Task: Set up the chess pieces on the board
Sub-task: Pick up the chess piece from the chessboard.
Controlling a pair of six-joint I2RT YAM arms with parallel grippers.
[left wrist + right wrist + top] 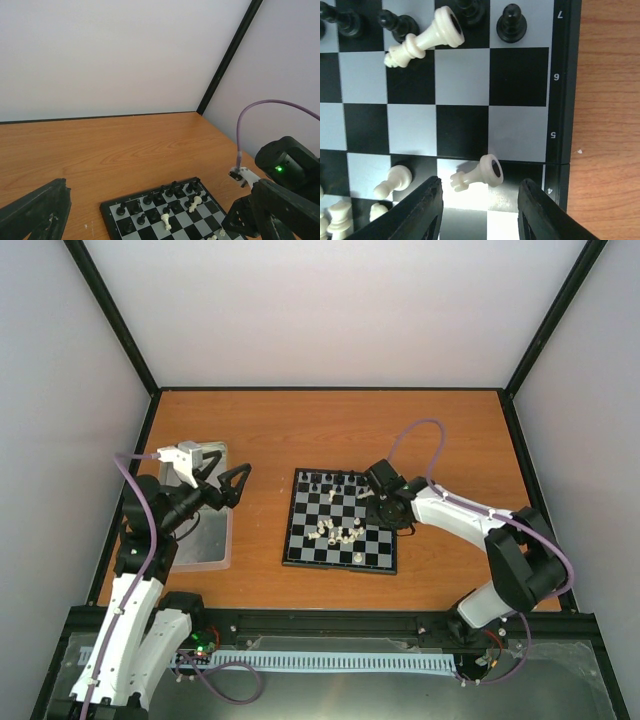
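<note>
Right wrist: cream chess pieces (476, 175) toppled on board (465, 75).

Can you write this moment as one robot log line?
right gripper: open, at tipped white piece | left gripper: open, off board

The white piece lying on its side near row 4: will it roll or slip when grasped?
The white piece lies on its side with a round base, so a nudge probably rolls it in an arc. It looks small and glossy, so likely light and may slip from the open right tool.
</note>
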